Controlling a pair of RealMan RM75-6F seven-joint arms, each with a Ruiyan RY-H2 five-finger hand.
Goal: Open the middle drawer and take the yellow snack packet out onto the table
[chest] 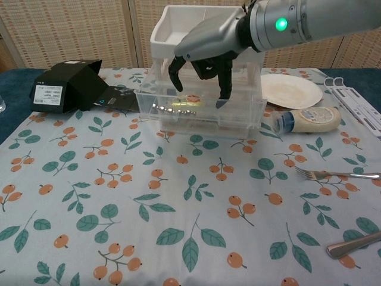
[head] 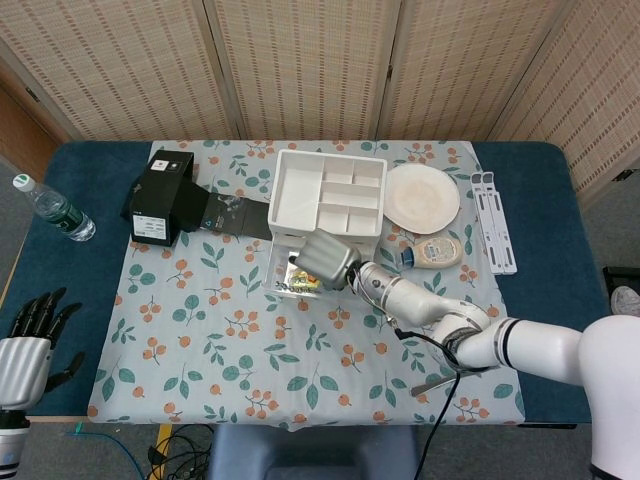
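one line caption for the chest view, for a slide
Right hand reaching into the open drawer above the yellow snack packet.

Bright, even light; sharp focus
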